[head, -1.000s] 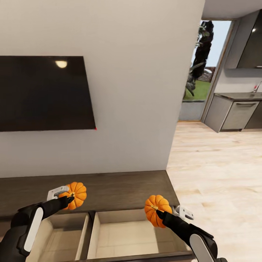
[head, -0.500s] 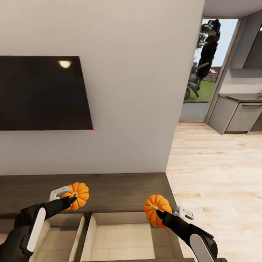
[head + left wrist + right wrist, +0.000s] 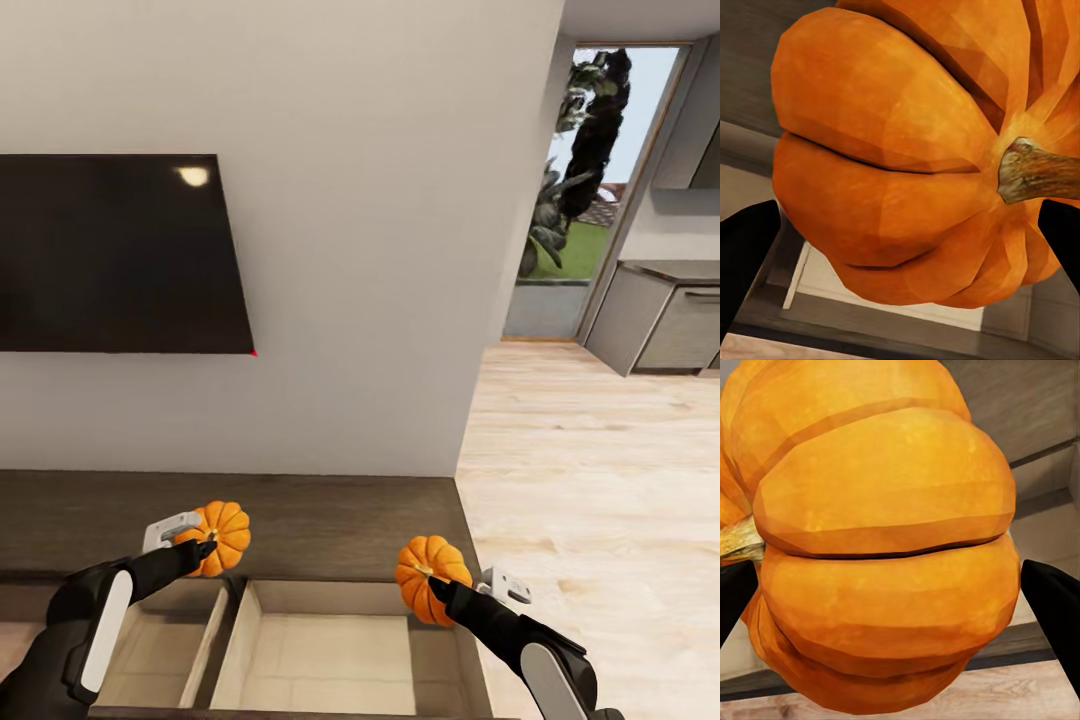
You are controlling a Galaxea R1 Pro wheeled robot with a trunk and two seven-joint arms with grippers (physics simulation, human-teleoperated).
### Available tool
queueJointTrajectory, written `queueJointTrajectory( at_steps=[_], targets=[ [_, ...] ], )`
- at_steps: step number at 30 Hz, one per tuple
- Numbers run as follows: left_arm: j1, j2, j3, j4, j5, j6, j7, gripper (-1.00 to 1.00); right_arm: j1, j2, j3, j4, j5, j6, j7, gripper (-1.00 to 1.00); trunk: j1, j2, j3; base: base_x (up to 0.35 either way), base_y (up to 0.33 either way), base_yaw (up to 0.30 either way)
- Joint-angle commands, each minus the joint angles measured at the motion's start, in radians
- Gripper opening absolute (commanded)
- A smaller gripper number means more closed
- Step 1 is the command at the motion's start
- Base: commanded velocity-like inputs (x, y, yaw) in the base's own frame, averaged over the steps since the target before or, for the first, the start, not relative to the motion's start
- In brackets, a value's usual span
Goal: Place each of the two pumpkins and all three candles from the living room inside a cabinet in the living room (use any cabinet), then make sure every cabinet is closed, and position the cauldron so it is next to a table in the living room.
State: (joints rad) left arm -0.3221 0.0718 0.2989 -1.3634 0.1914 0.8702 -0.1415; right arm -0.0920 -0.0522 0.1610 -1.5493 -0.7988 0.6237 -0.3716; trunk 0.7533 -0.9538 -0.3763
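our left gripper (image 3: 203, 545) is clamped on a bright orange ribbed pumpkin with a short brown stem (image 3: 222, 536), its dark fingers closing from either side. in the left wrist view that left pumpkin (image 3: 907, 165) sits between the two black fingertips (image 3: 746, 251), stem pointing sideways. we hold it in the air above the near edge of the top of the long, low, dark brown wooden cabinet (image 3: 320, 520), just at the far rim of the left open drawer with its pale beige lining (image 3: 160, 650).

our right gripper (image 3: 432, 582) grips a second orange ribbed pumpkin (image 3: 430, 578) the same way, and in the right wrist view this right pumpkin (image 3: 885, 540) bulges between the black fingertips (image 3: 1054, 600). we hold it above the far right corner of the wide right-hand open drawer, also lined in pale beige (image 3: 335, 665), near the cabinet's right end. the two pumpkins are well apart, one over each drawer.

beyond the cabinet stands a plain pale grey wall (image 3: 380, 250) with a flat black television screen (image 3: 120, 255) mounted on its left part. to the right of the cabinet runs a light wooden plank floor (image 3: 590, 500), leading far off to grey kitchen units (image 3: 665, 325) and a tall glazed opening with dark foliage (image 3: 590, 150) outside.
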Motion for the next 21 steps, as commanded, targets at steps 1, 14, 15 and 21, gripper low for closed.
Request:
queueJointTrajectory(
  at_steps=[1,14,15,21],
  targets=[
    [0.0,0.0,-0.001,0.0,-0.001,0.0,0.001,-1.0,0.0,0.0,0.001,0.0,-0.001,-0.001,0.0,-1.0,0.0,0.0,0.0,0.0,-0.03,0.006],
    [0.0,-0.001,-0.025,-0.002,0.001,0.014,-0.003,-1.0,0.0,-0.001,0.005,0.005,0.013,0.001,0.0,-1.0,0.0,0.0,0.0,0.0,-0.055,0.001],
    [0.0,-0.001,-0.024,-0.002,0.002,0.014,-0.003,-1.0,0.0,-0.001,0.005,0.005,0.013,0.002,0.0,-1.0,0.004,-0.007,-0.003,0.0,-0.001,0.0],
    [0.0,-0.001,-0.024,-0.008,0.003,0.071,0.0,-1.0,-0.002,-0.001,0.004,0.003,0.01,0.007,-0.001,-1.0,0.019,-0.035,-0.016,0.0,0.0,0.0]
  ],
)
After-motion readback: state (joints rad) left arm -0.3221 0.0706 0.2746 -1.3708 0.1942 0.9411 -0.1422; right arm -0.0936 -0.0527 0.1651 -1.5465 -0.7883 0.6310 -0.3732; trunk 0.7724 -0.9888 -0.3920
